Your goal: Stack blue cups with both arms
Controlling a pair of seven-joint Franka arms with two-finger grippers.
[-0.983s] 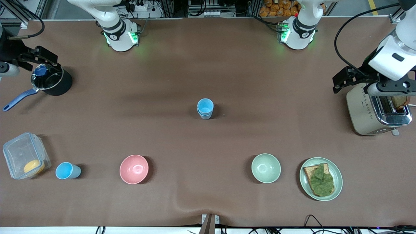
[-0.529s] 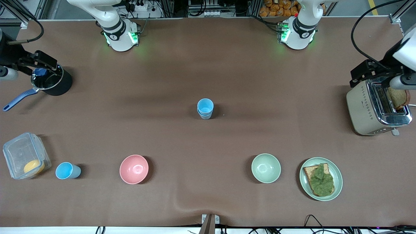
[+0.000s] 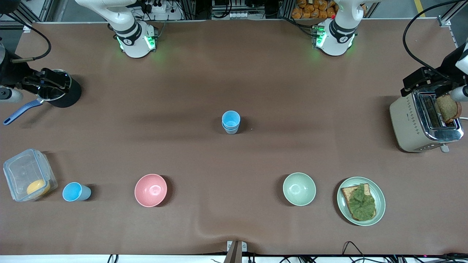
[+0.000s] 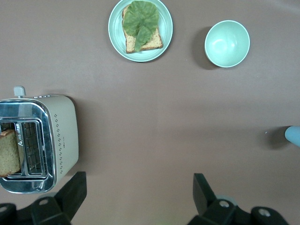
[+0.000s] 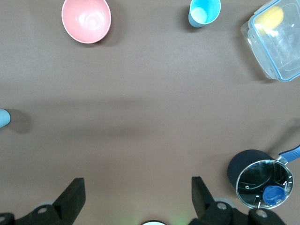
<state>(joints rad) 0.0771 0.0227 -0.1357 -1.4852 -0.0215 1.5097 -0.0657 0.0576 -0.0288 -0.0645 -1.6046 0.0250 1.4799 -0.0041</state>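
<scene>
Two blue cups [image 3: 230, 122] stand nested, one in the other, at the middle of the table; only their edge shows in the left wrist view [image 4: 294, 136] and the right wrist view [image 5: 3, 117]. A single blue cup [image 3: 75, 192] stands near the front camera at the right arm's end, beside a clear box; the right wrist view shows it too [image 5: 204, 12]. My left gripper [image 3: 416, 80] hangs open over the toaster, with nothing between its fingers [image 4: 138, 183]. My right gripper [image 3: 55, 82] hangs open over the saucepan, also holding nothing [image 5: 137, 185].
A pink bowl [image 3: 150, 190], a green bowl [image 3: 299, 189] and a plate [image 3: 343, 208] with toast and lettuce line the near side. A toaster [image 3: 406, 124] with a bread slice stands at the left arm's end. A black saucepan [image 3: 71, 95] and a clear lidded box [image 3: 22, 171] stand at the right arm's end.
The left arm has drawn outward toward its own end of the table, over the toaster, and the right has stayed over the saucepan. The cups have not moved.
</scene>
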